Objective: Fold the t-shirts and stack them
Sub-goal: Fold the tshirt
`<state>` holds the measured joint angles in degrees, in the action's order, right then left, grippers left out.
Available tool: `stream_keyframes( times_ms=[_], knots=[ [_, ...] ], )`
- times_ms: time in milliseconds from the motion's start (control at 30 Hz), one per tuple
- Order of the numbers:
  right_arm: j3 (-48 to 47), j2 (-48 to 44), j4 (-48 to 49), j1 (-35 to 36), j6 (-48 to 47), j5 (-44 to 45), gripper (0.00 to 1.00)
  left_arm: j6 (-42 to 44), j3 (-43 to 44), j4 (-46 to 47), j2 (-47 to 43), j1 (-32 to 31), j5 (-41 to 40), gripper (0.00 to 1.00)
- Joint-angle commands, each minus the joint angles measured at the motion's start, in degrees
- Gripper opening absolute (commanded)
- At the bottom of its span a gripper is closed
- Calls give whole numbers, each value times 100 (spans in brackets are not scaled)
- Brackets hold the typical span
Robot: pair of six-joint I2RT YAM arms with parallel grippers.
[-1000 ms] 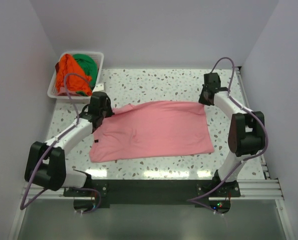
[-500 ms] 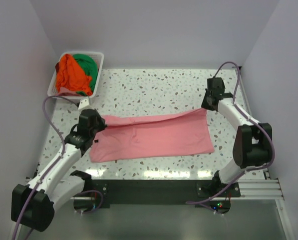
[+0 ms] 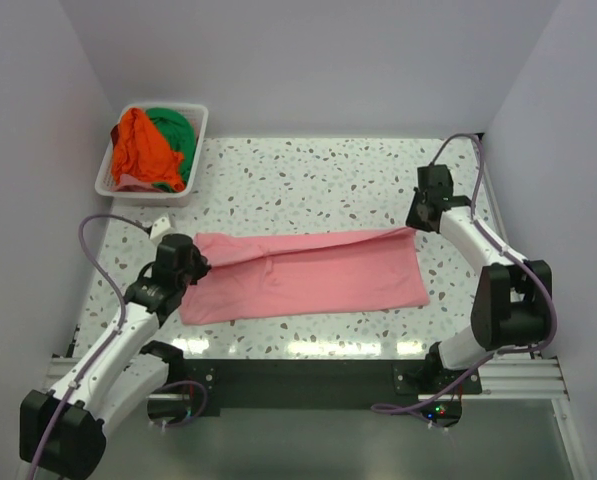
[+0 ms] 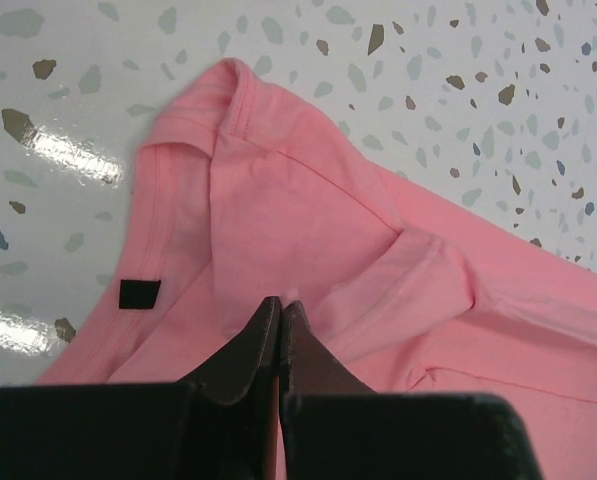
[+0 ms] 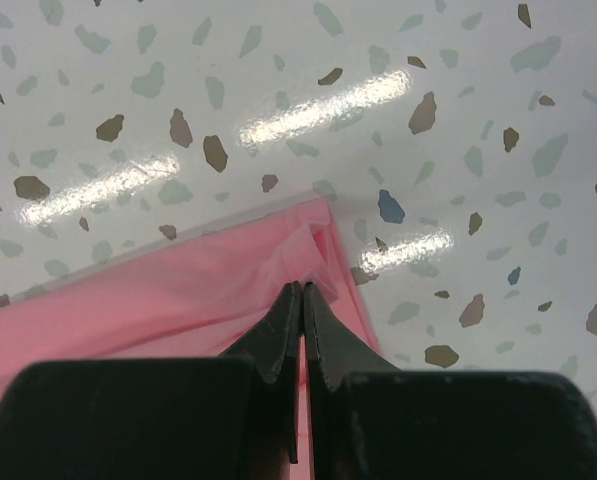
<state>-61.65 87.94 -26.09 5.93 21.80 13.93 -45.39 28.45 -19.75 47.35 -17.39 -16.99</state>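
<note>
Firmly pinched, the left gripper (image 4: pixel 280 310) and right gripper (image 5: pixel 302 292) each clamp an end of the pink t-shirt (image 3: pixel 318 275), stretched across the tabletop's middle. The orange t-shirt (image 3: pixel 138 150) and green t-shirt (image 3: pixel 173 130) sit in the basket (image 3: pixel 199 140), far-left corner.

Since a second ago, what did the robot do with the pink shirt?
Both arms pulled the far edge of the pink shirt toward the near side, folding it into a narrower band. The left fingers, shut on the cloth, moved nearer and leftward; the right fingers kept gripping the far right corner. The orange shirt and green shirt stayed in the basket.
</note>
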Motion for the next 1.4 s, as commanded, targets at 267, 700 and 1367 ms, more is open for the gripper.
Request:
stream_keyframes(
  times_ms=[267,700,1367],
  knots=[
    [469,-409,86,-22,61,4,0,-532,-208,-451,-288,-19,-164,0],
    [1049,-207,315,-22,237,57,0,-1024,-665,-863,-297,-19,-199,0],
    [1102,-1305,-134,-13,351,-425,99,-358,-51,-320,1,-28,442,100]
  ],
)
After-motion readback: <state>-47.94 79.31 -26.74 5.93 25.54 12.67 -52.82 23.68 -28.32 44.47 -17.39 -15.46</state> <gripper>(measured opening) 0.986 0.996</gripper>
